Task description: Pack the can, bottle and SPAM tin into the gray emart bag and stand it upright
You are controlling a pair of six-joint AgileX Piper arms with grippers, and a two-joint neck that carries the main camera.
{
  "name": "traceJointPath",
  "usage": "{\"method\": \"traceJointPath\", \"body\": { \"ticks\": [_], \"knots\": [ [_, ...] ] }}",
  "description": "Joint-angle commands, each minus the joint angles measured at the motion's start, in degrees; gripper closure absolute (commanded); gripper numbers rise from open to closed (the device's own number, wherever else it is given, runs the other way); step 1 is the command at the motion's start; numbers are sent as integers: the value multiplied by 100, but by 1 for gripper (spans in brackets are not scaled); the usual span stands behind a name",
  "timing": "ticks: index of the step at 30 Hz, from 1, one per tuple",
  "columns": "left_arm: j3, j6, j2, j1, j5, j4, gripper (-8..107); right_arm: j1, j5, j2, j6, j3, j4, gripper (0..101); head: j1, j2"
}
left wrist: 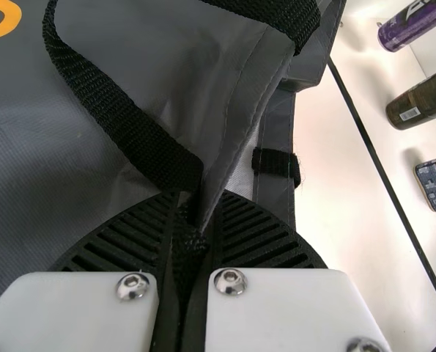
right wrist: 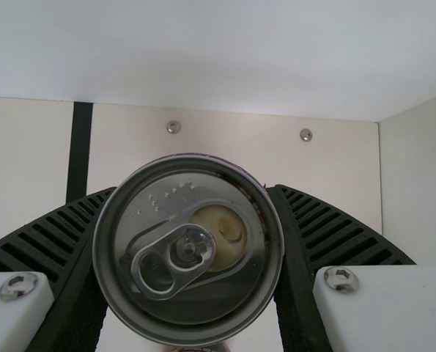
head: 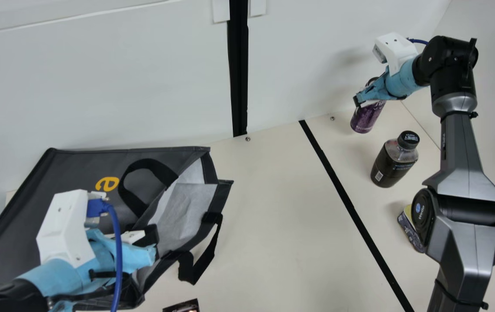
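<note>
Can being packed first. Left gripper (left wrist: 198, 202) pinched shut on bag (head: 65, 173) rim; right gripper (right wrist: 192, 189) snug round can (head: 365, 118), perhaps just off worktop (head: 273, 216). Bottle (head: 392, 164), SPAM tin (head: 411, 229) unpacked. Next: carry can to bag mouth.

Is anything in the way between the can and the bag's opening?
Nothing visible blocks it: between the can, held in the right gripper, and the opening of the bag lies just a flat black strip. The left gripper pinches that opening's edge, with most of it uncovered.
</note>
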Motion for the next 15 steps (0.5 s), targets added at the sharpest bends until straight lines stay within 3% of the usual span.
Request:
{"method": "traceJointPath", "body": {
  "ticks": [1,15],
  "knots": [
    [0,0,0,0,0,0,107,8,-4,-57,-24,55,10,101,-130,-14],
    [0,0,0,0,0,0,107,119,-70,-686,-318,746,162,101,-130,-14]
  ]
}}
